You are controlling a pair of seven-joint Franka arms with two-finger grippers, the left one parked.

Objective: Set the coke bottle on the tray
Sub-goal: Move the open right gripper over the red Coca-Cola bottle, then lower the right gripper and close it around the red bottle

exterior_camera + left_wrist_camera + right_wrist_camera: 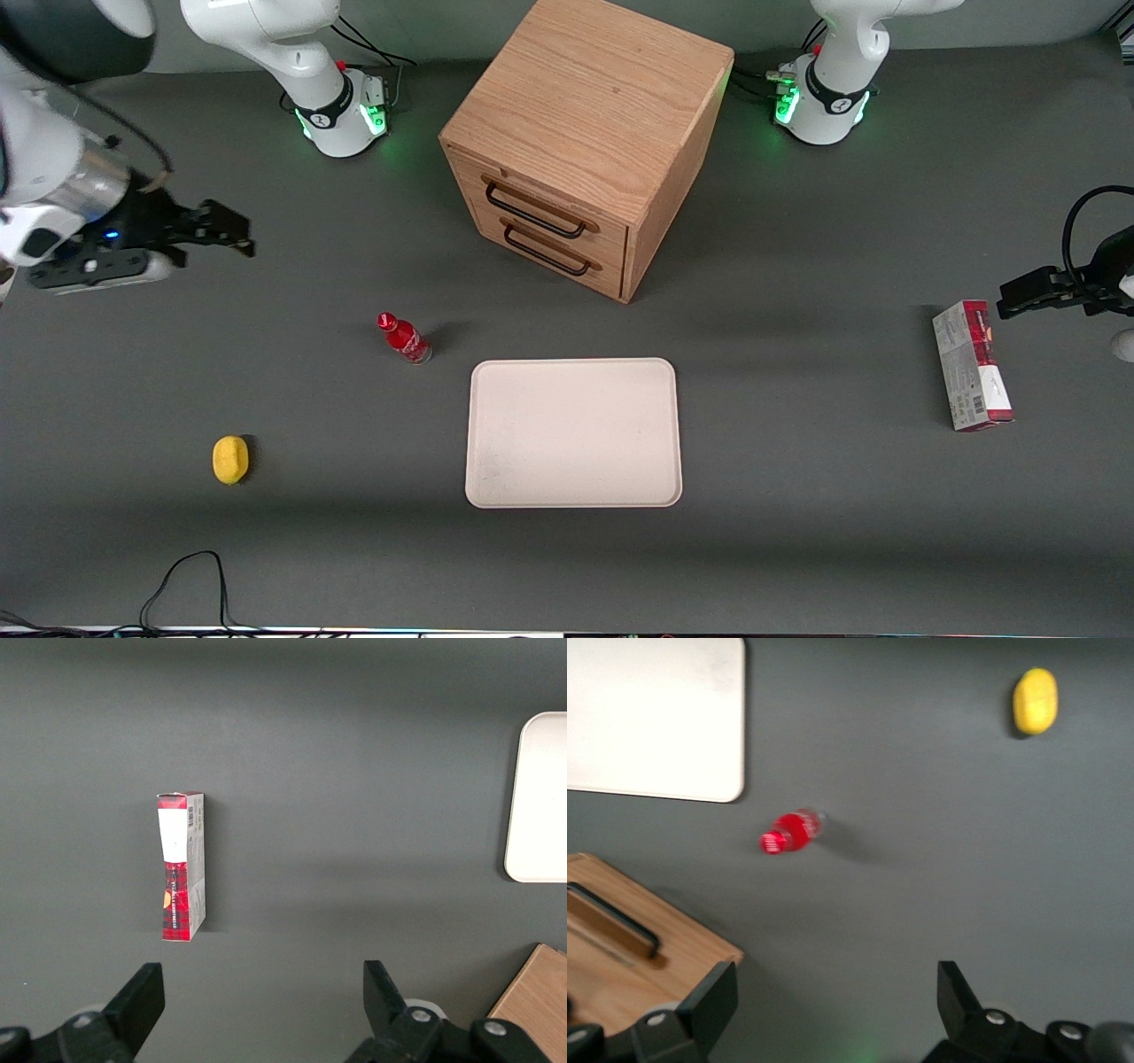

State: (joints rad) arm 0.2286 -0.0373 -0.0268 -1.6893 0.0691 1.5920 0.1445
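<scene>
Your tool [232, 232] hangs above the table [797, 549] at the working arm's end, fingers spread wide and holding nothing. Next you see the lemon [230, 460], then the coke bottle [405, 339] standing upright on the table, near the tray [573, 432] but apart from it

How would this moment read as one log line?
pincer: open, empty, raised near working arm's end | coke bottle: on table beside tray | not grasped
</scene>
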